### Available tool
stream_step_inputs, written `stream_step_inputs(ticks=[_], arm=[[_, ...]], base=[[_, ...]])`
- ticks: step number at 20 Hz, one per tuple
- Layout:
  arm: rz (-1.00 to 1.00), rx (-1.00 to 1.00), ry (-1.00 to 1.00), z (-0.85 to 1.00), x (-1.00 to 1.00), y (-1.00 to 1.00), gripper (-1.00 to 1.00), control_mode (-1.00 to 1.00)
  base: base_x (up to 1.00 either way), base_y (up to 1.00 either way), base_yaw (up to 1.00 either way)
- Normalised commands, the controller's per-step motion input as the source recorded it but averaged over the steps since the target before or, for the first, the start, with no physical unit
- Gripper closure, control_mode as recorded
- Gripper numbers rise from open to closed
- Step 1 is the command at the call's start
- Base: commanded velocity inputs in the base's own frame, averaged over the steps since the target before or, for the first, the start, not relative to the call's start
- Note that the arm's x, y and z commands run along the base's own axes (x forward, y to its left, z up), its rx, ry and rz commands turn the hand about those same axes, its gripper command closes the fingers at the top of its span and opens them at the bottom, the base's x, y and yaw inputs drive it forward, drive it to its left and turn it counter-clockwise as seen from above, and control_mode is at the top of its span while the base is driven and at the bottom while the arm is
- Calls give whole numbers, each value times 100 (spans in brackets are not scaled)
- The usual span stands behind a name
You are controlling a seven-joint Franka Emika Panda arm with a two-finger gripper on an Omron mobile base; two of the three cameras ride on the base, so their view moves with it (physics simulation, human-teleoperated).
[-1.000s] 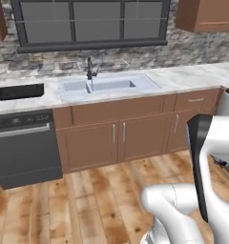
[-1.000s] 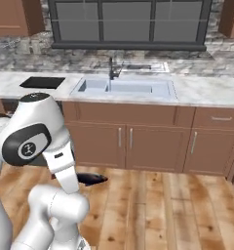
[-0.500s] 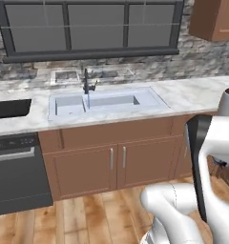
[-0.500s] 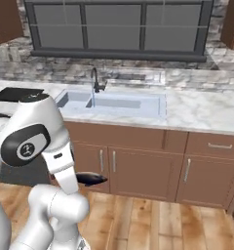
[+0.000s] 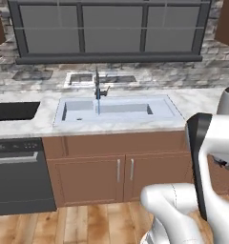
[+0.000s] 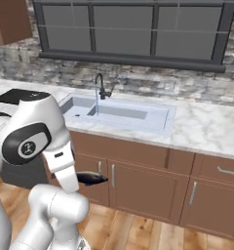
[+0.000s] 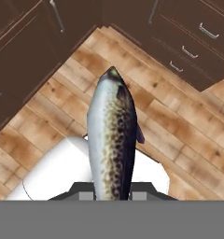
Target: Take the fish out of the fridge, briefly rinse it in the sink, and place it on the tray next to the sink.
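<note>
Fish [image 7: 111, 140] sits clamped in the gripper [image 7: 113, 195], carried low before the cabinets, ready for the sink [image 5: 114, 110] rinse.

No readable text, label, brand, number or sign appeared anywhere in the kitchen. The one mark was a small white emblem on the arm's dark joint cap [image 6: 27, 145], left of the sink [image 6: 120, 114], too blurred to read.

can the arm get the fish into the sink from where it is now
Probably not yet. The gripper holds the fish low, over the wood floor in front of the cabinets, below the counter edge. The sink looks open with only the tap above, so it must lift first.
</note>
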Motion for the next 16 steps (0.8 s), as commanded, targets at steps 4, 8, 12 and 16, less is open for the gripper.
stream_step_inputs(ticks=[4, 8, 12, 16], arm=[[0, 0, 0, 0, 0, 0, 100, 100], [0, 0, 0, 0, 0, 0, 100, 100], [0, 0, 0, 0, 0, 0, 100, 100], [0, 0, 0, 0, 0, 0, 100, 100]], base=[[0, -4, 21], [6, 0, 8], [91, 0, 12], [100, 0, 13]])
